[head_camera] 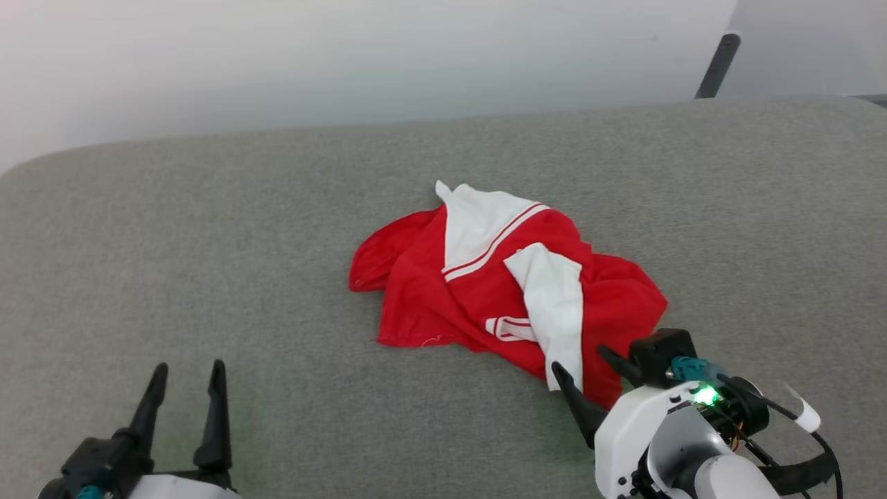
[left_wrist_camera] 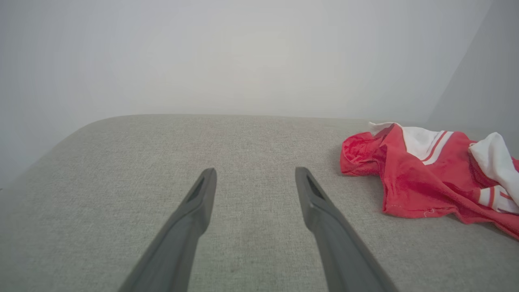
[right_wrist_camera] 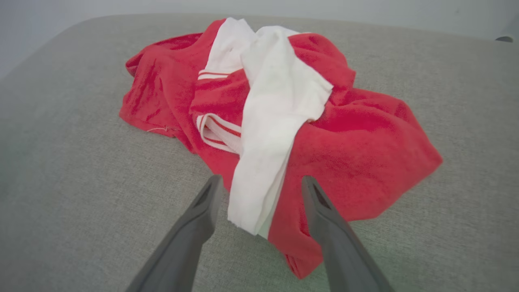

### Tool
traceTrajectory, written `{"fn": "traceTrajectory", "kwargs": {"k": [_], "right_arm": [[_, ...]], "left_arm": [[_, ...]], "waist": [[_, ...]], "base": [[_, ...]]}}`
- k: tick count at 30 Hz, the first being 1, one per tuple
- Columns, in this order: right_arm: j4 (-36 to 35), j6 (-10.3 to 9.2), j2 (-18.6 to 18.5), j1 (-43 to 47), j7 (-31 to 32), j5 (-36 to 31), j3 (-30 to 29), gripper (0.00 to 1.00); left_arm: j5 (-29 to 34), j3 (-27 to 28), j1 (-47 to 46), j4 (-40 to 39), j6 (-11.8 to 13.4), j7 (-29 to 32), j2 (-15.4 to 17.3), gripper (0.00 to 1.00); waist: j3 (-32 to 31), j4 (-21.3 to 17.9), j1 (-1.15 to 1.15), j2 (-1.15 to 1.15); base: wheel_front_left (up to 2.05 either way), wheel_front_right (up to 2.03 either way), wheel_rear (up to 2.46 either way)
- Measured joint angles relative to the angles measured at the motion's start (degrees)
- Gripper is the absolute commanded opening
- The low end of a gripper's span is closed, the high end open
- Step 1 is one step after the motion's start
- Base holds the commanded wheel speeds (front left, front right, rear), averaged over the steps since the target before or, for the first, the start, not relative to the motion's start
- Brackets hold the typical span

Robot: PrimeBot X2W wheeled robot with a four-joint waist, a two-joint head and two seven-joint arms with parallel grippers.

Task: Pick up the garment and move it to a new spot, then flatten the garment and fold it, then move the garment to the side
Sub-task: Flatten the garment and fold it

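head view: the crumpled red jersey garment with white sleeves lies in a loose heap near the middle of a grey, coarse-woven upholstered surface. one white sleeve drapes down its near side, and striped red-white trim shows among the folds. the left gripper sits at the lower left, well apart from the cloth, its two tapered dark fingers spread. the right gripper is at the heap's near edge, fingers parted.

left wrist view: the fingers stand wide over bare weave, holding nothing; the garment is off to the right.

right wrist view: the fingers stand wide apart, with the sleeve's limp end and a red fold lying between them, not pinched.
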Motion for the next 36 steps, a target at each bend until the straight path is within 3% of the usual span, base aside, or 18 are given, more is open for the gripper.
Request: {"fn": "traceTrajectory", "kwargs": {"k": [8, 22, 24, 25, 29, 36], "right_arm": [[-5.24, -0.01, 0.05, 1.29, 9.98, -1.36, 0.46, 1.0], [-6.24, -0.01, 0.08, 1.35, 11.02, -1.49, 0.14, 0.99], [-5.95, -0.01, 0.09, 1.12, 10.91, -1.34, 0.15, 0.73], [-5.82, -0.01, 0.09, 0.98, 10.74, -1.34, 0.16, 0.48], [-5.34, -0.01, 0.09, 0.51, 9.71, -1.34, 0.2, 0.01], [-5.45, -0.01, 0.1, -0.48, 7.05, -1.19, -0.4, 0.0]], "left_arm": [[-0.76, -1.1, -0.96, 0.54, 0.0, 0.0, -0.4, 1.0], [-2.31, -2.04, -3.32, 0.7, 0.0, 0.0, 0.45, 1.0], [-2.38, -2.12, -3.69, 0.71, 0.0, 0.0, 0.62, 1.0], [-2.6, -2.18, -3.8, 0.73, 0.0, 0.0, 0.69, 1.0], [-3.02, -2.35, -3.88, 0.88, 0.0, 0.0, 1.01, 1.0], [-3.58, -2.09, -3.9, 0.9, 0.0, 0.0, 1.6, 1.0]], "waist": [[1.84, 1.88, 0.0, 0.0], [5.12, 2.65, 0.0, 0.0], [5.48, 2.65, 0.0, 0.0], [5.65, 2.65, 0.0, 0.0], [6.14, 2.47, 0.0, 0.0], [6.35, 1.2, 0.0, 0.0]], "base": [[0.0, 0.0, 0.0], [0.0, 0.0, 0.0], [0.0, 0.0, 0.0], [0.0, 0.0, 0.0], [0.0, 0.0, 0.0], [0.0, 0.0, 0.0]]}}
